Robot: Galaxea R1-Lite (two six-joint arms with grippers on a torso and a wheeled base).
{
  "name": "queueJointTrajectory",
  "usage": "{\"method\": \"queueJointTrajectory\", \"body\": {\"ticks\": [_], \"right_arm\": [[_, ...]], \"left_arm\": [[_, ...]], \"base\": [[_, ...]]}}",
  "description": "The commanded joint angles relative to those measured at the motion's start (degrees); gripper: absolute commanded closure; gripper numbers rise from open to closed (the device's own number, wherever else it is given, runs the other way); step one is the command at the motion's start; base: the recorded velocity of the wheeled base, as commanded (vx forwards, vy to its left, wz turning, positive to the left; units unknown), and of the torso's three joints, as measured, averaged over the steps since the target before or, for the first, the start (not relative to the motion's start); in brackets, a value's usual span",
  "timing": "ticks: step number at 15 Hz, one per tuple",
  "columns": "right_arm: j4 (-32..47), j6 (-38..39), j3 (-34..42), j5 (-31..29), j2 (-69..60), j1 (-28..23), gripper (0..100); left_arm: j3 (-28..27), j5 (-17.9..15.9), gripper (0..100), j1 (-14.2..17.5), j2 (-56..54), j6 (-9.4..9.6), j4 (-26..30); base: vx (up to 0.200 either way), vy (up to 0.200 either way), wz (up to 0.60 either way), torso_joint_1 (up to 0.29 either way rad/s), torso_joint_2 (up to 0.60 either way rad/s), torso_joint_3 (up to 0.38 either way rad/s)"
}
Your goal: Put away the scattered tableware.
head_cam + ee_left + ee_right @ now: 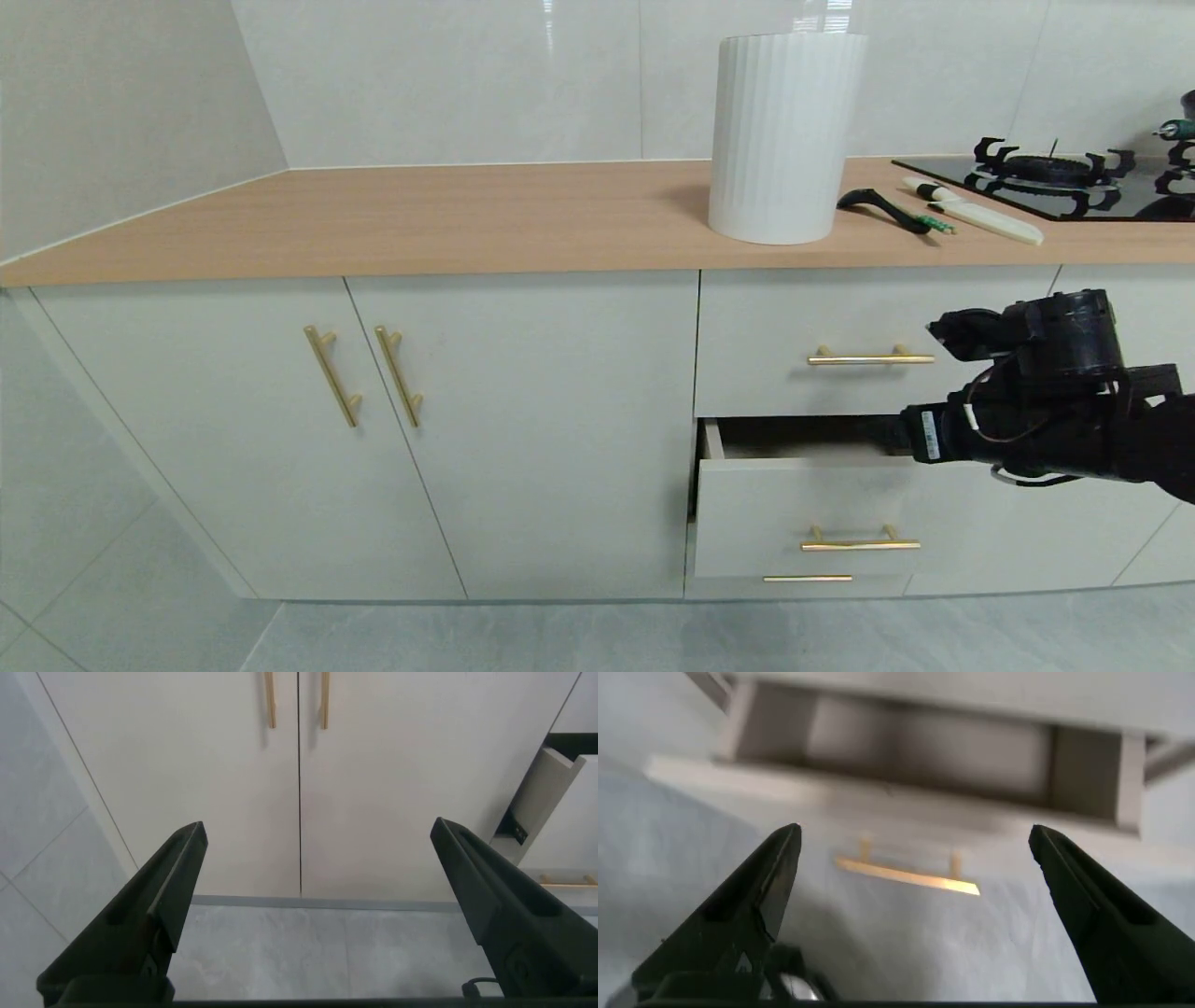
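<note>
Two jaws spread wide on the left gripper [318, 831], nothing between, facing the doors [299, 784] and their gold door handles [271, 700], low over the floor [308, 952]. On the counter [420, 215], right of middle, an upright white ribbed canister [782, 140]. Just right of it, lying flat and close together, a black utensil [882, 207], then a cream utensil [980, 217], near the hob [1046, 177]. Below, the top drawer [868, 327] closed, the middle drawer [794, 509] pulled partly out. Right gripper [915, 833] spread wide too, holding nothing, in front of the open middle drawer, higher than its drawer handle [906, 875].
</note>
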Motion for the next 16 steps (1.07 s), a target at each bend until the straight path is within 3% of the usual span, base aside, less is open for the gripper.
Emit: {"method": "queueJointTrajectory", "body": {"ticks": [1,5,16], "right_arm": [[-7.11,0.91,0.27,-4.96,8.37,2.32,0],[-14.05,3.37,-0.17,-8.91,15.76,3.64,0],[-13.08,3.02,0.44,-9.35,15.14,3.38,0]], "left_arm": [[0.01,0.0,0,0.01,-0.01,-0.02,-0.01],[0.01,0.0,0,0.01,-0.01,-0.02,-0.01],[0.01,0.0,0,0.01,-0.01,-0.02,-0.01]], "base": [[0.0,0.0,0.0,0.0,0.0,0.0],[0.0,0.0,0.0,0.0,0.0,0.0],[0.0,0.0,0.0,0.0,0.0,0.0]]}}
